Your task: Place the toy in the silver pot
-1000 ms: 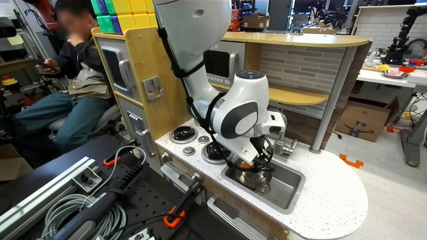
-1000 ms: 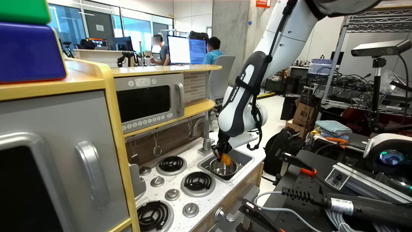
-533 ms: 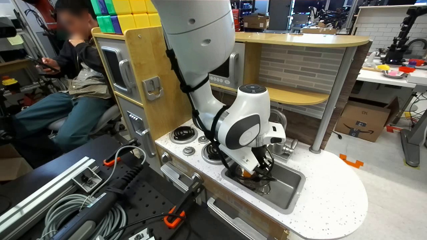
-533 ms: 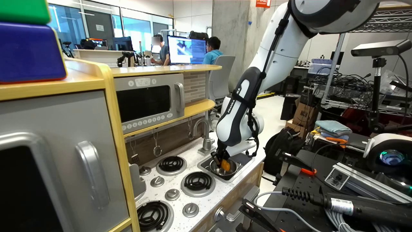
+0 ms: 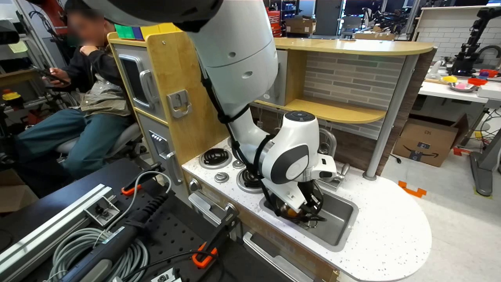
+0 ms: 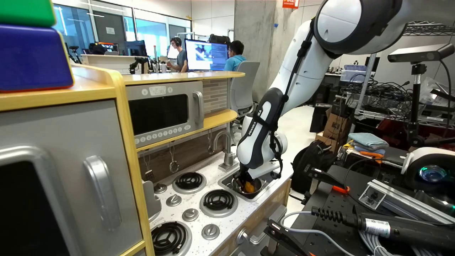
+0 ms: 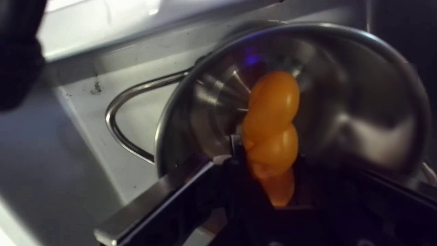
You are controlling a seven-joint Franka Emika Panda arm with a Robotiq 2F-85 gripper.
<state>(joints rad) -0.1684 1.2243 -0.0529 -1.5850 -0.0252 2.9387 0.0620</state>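
Observation:
The toy (image 7: 273,109) is a small, shiny orange piece with rounded lobes. My gripper (image 7: 268,152) is starting to open around its lower end in the wrist view, one dark finger on each side. The silver pot (image 7: 355,89) is round and shiny, with wire loop handles. It stands in the sink, and the toy is over its inside. In an exterior view the toy (image 6: 249,187) and gripper (image 6: 242,180) are down within the rim of the pot (image 6: 258,186). In an exterior view the arm hides most of the pot, and a bit of the toy (image 5: 292,212) shows. Whether the toy touches the pot's bottom is unclear.
The sink basin (image 5: 340,221) is set in a white speckled counter (image 5: 391,227). A tall silver faucet (image 6: 229,156) stands behind the sink. Black coil burners (image 6: 218,200) and knobs lie beside it. A yellow shelf (image 5: 344,111) hangs above the counter.
The arm has moved down over the sink. The toy, held in my gripper, has gone from above the pot's rim to down inside it.

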